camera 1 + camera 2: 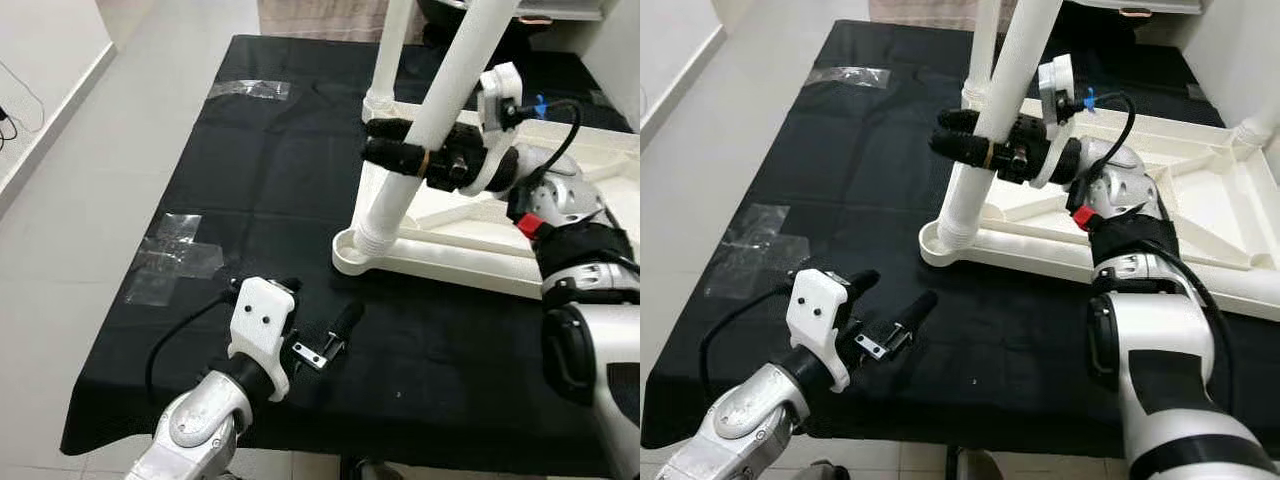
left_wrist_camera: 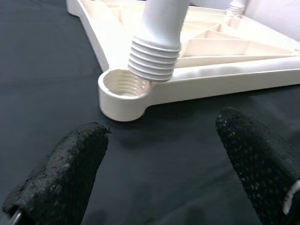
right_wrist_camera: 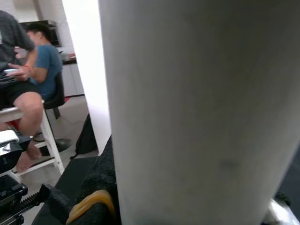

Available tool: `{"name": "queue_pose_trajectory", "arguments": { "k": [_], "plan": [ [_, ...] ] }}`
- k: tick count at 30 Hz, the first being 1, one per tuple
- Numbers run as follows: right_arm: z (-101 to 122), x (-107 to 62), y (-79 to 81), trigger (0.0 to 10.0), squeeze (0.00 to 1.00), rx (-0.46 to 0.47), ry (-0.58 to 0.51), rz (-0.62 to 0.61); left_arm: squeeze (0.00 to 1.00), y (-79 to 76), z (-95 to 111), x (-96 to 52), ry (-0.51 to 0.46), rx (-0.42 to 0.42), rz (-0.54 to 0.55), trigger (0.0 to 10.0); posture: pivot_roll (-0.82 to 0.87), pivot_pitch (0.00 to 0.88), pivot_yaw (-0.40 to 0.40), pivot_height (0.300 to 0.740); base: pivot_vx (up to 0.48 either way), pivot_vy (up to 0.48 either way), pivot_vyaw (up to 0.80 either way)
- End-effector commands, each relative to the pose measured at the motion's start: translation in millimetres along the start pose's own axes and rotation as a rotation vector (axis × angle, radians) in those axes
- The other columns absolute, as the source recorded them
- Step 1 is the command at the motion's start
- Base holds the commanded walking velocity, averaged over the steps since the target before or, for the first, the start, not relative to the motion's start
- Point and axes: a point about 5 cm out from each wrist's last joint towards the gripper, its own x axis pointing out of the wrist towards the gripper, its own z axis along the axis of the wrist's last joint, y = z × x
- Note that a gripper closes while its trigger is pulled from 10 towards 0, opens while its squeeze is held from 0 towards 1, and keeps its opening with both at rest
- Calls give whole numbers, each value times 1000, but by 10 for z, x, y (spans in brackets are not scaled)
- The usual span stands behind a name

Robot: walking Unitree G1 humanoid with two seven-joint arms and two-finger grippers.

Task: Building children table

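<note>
An upturned white plastic table top point(image 1: 470, 265) lies on the black cloth point(image 1: 250, 190). My right gripper point(image 1: 370, 140) is shut on a white table leg point(image 1: 440, 110) and holds it tilted. The leg's threaded end point(image 2: 154, 58) sits askew at the rim of the near corner socket point(image 2: 123, 84). Another leg point(image 1: 392, 50) stands upright in the far corner. My left gripper point(image 1: 898, 288) is moving, open, low over the cloth, a short way in front of that socket, with nothing between its fingers point(image 2: 70, 168). The held leg point(image 3: 201, 112) is seen up close in the right wrist view.
Clear tape patches point(image 1: 175, 255) mark the cloth at the left and one point(image 1: 250, 88) at the far side. Pale floor point(image 1: 90, 150) runs along the cloth's left edge. A third leg point(image 1: 1260, 125) rises at the far right. Seated people point(image 3: 42, 65) are behind.
</note>
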Motion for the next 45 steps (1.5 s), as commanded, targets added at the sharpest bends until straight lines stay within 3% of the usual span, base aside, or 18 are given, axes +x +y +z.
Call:
{"name": "queue_pose_trajectory", "arguments": {
  "k": [1, 10, 16, 18, 25, 35, 38, 45],
  "plan": [
    [36, 72, 19, 10000, 0, -36, -2, 54, 0, -42, -15, -32, 13, -16, -8, 10000, 126, 272, -55, 740, 0, 0, 0],
    [-183, 460, 123, 10000, 0, -71, 53, 173, 0, -121, -35, -56, 28, -31, -20, 10000, 127, 252, -63, 740, 0, 0, 0],
    [-171, 517, 127, 10000, 0, -82, 54, 186, 0, -129, -33, -53, 28, -32, -21, 10000, 126, 255, -67, 740, 0, 0, 0],
    [-123, 654, 131, 10000, 0, -106, 50, 208, 0, -150, -35, -42, 28, -36, -21, 10000, 118, 259, -82, 740, 0, 0, 0],
    [-65, 795, 129, 10000, 0, -142, 53, 212, 0, -162, -39, -34, 24, -42, -10, 10000, 112, 265, -93, 740, 0, 0, 0],
    [-53, 845, 93, 10000, 0, -187, 111, 163, 0, -171, -34, -28, 19, -40, -8, 10000, 109, 266, -101, 740, 0, 0, 0],
    [-128, 799, 79, 10000, 0, -195, 177, 146, 0, -157, 0, -38, 9, -36, -4, 10000, 110, 269, -99, 740, 0, 0, 0],
    [-174, 752, 77, 10000, 0, -185, 206, 152, 0, -140, 15, -65, 6, -20, 7, 10000, 109, 270, -101, 740, 0, 0, 0]
  ]
}}
